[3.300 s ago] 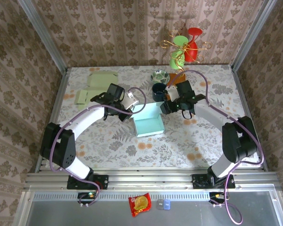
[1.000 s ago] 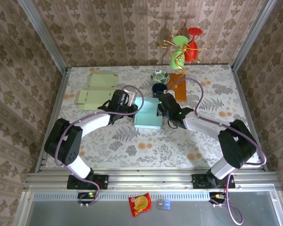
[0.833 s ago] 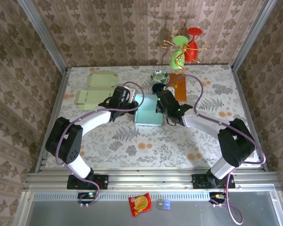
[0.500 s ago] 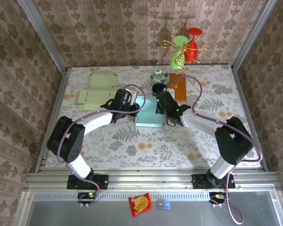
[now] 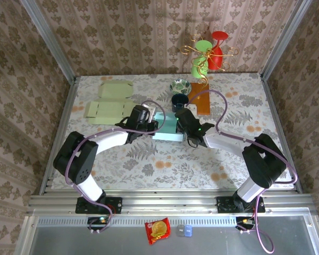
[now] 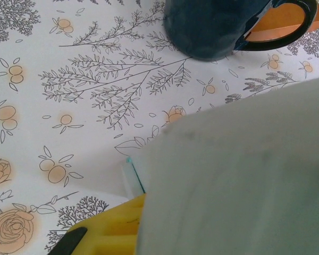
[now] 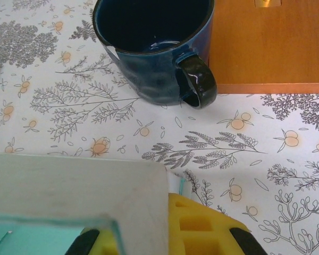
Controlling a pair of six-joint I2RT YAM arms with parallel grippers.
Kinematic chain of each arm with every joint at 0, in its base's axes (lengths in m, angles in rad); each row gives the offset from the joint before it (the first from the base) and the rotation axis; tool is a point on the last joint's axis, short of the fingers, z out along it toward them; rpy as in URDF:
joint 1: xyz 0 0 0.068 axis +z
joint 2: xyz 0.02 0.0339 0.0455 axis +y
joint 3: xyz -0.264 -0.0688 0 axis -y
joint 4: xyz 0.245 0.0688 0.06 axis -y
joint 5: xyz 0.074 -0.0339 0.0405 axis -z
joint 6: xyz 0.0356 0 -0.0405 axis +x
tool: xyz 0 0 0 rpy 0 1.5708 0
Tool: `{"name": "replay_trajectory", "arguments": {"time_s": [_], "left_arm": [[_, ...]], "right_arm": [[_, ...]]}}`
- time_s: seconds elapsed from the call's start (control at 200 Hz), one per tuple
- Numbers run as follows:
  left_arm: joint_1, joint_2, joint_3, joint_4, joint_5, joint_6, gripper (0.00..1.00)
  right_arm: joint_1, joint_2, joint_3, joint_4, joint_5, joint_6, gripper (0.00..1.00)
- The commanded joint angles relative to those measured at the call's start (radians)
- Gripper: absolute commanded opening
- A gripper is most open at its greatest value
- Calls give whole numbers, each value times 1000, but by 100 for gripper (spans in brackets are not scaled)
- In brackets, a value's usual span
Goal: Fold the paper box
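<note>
Pinned between two arms at mid-table: the teal paper box, part-formed, just short of the dark blue mug and the orange wooden board behind it.

Gripped on its right wall by the right gripper, yellow pads closed tight on either side of the thin pale panel, apparently to brace that side during the fold.

Met on the opposite wall by the left gripper, with one yellow pad lying against the panel in the left wrist view and its partner hidden behind the card. Impossible to say whether pinched there or merely pressed.

Probably held from both sides to keep the springy card upright and square rather than falling flat again.

Judged partway through the task: a teal inner corner visible below the outer wall, closing not yet done.

Worth watching: the mug close behind, within reach of a swinging flap.

Set aside at the far left, well apart from the work: flat pale green box blanks.
</note>
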Motion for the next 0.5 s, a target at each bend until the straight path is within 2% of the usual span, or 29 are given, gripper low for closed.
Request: {"name": "replay_trajectory", "arguments": {"time_s": [0.0,0.195,0.235,0.335,0.495], "left_arm": [[-26,9,-47,-48,35,27,14],[-31,16,-32,-94,-1,32,9],[-31,17,-30,-99,-11,32,7],[-32,16,-28,-108,-30,32,5],[-39,20,-18,-117,-42,34,4]], "right_arm": [[27,-25,-22,-13,-20,-7,9],[34,-48,61,-167,-54,34,31],[34,-58,82,-206,-67,61,39],[31,-90,111,-274,-157,138,55],[29,-154,116,-322,-293,286,67]]}}
